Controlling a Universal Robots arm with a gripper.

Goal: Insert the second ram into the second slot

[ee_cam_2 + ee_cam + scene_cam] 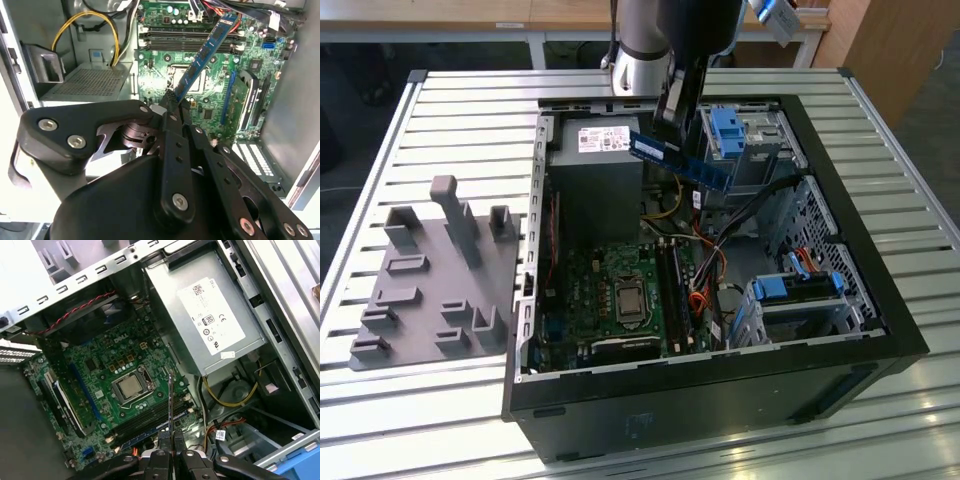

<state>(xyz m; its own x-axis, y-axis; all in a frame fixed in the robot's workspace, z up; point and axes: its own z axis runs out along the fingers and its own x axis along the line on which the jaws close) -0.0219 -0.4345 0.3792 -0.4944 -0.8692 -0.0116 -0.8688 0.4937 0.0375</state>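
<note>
**Second ram (pixel 680 160): clamped in gripper (pixel 666 122), airborne over open computer case (pixel 700 400), not yet seated.**

Exterior view: stick hangs slantwise toward the case's twelve o'clock, beside the power-supply box (pixel 595 170); memory slots (pixel 672 290) lie at its six o'clock, well apart.
Second wrist view: fingers (pixel 172 100) closed tight near the middle of the stick (pixel 205 52), the rest jutting free over the motherboard (pixel 215 95). This grip is also seen from outside.
First wrist view: stick edge-on (pixel 170 400), a thin line rising from the gripper (pixel 172 440) over the slots (pixel 145 422) near the processor socket (pixel 131 386), so alignment is readable here.
Handling, judged: light, stiff, brittle. Hold by the edges, sparing chips and contacts.
</note>
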